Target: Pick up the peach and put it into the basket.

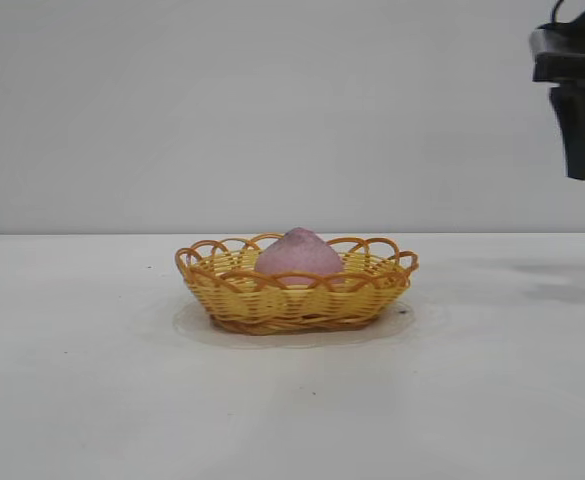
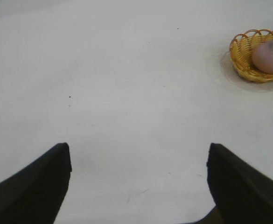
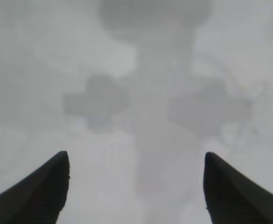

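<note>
The dusty pink peach (image 1: 298, 253) sits inside the yellow woven basket (image 1: 232, 292) with an orange looped rim, at the middle of the white table. Both also show far off in the left wrist view, the peach (image 2: 269, 56) in the basket (image 2: 241, 58). My right gripper (image 1: 579, 130) hangs low at the far right, a little above the table, open and empty; its wrist view shows the jaws (image 3: 136, 163) wide apart over bare table with shadows. My left gripper (image 2: 138, 158) is open and empty over bare table, far from the basket, and out of the exterior view.
A white table (image 1: 92, 400) runs all round the basket, with a plain grey wall behind. The right arm's shadow lies on the table at the right (image 1: 552, 285).
</note>
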